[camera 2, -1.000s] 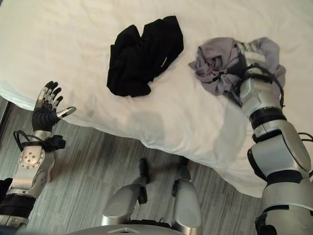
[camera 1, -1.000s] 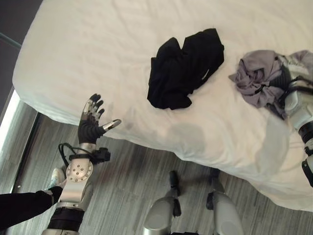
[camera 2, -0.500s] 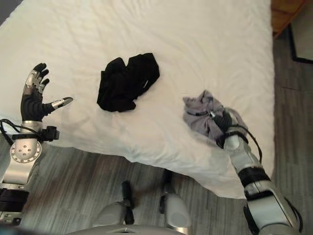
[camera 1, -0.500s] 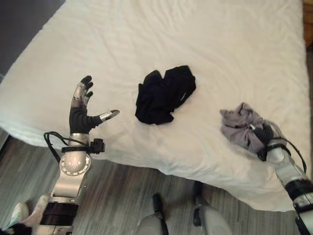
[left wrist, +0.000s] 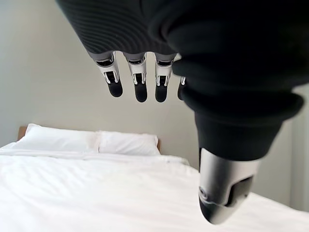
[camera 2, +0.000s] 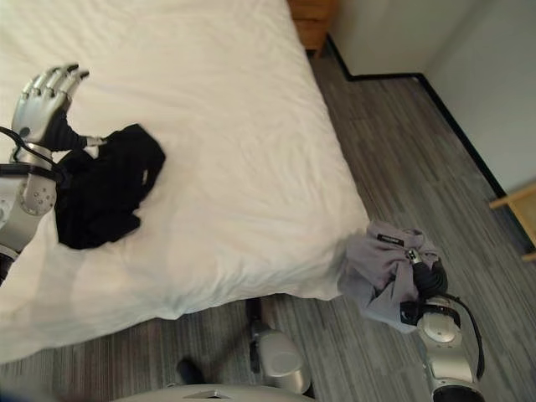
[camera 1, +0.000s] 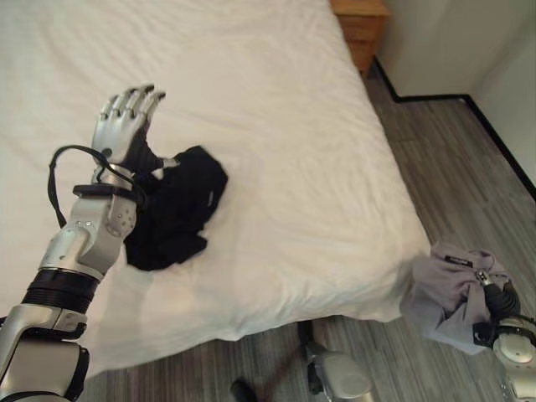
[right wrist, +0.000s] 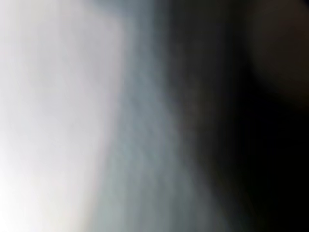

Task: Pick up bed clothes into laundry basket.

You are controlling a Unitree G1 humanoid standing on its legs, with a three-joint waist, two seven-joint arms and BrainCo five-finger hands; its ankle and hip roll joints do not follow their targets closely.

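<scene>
Right hand [camera 2: 423, 280] has its fingers clamped on the bunched grey shirt [camera 2: 381, 268] off the bed [camera 1: 318, 167] over the floor, left hand [camera 1: 126, 126] fingers spread above the black clothes [camera 1: 172, 209], which look light and floppy, so grab a thick fold mid-pile.

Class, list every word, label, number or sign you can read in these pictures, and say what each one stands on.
No text is legible.
Small dark tag on the grey garment held in the right hand: too small to read.
Light mark on the black garment on the bed: too small to tell.
</scene>
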